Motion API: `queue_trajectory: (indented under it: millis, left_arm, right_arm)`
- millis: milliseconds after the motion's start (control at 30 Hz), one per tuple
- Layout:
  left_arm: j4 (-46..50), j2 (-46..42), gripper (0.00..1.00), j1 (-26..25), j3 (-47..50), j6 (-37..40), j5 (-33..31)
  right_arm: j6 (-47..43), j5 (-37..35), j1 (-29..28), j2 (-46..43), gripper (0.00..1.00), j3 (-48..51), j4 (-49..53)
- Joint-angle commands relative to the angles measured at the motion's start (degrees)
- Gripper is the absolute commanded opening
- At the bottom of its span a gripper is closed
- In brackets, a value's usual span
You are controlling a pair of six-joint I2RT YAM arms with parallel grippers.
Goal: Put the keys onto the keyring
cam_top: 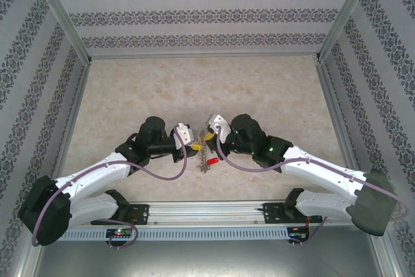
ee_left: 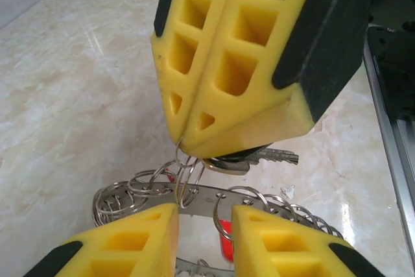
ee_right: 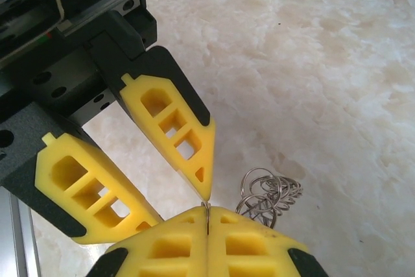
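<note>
Left gripper [ee_left: 204, 225] ajar by keyring [ee_left: 202, 196] (right gripper [ee_left: 187, 139] tight on loop)

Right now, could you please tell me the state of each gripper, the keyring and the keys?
left gripper: jaws open, holding nothing, close to the keyring.
right gripper: jaws shut on one wire loop of the keyring.
keyring: pinched at that one loop.
red key: beneath the keyring's band; threaded or not, cannot tell.
silver key: under the right gripper's tips, blade level; threaded or not, cannot tell.
</note>
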State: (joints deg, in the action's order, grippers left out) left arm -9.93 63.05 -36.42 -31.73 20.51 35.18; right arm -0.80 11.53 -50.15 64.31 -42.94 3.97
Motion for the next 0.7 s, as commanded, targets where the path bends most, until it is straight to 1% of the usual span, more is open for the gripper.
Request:
queue_trajectory:
  millis: [0, 233, 433, 667]
  left_arm:
    - [-3.4, -2.3, 0.28, -0.6, 0.5, -0.2, -0.7]
    - [-1.5, -6.7, 0.3, -0.5, 3.1, 1.2, -2.8]
    - [-0.2, -7.3, 0.3, -0.5, 3.9, 2.8, -1.3]
    - [-1.1, -8.1, 0.31, -0.4, 4.0, 3.6, -0.5]
  right_arm:
    - [-0.5, 1.8, -0.7, -1.4, 0.0, 1.1, -3.0]
    - [0.5, 1.3, -0.8, -2.1, 0.0, 2.4, -3.1]
    - [0.8, 1.2, -1.4, -2.0, 0.0, 1.4, -2.6]
    - [-1.3, 1.3, -1.6, -2.1, 0.0, -0.3, -0.8]
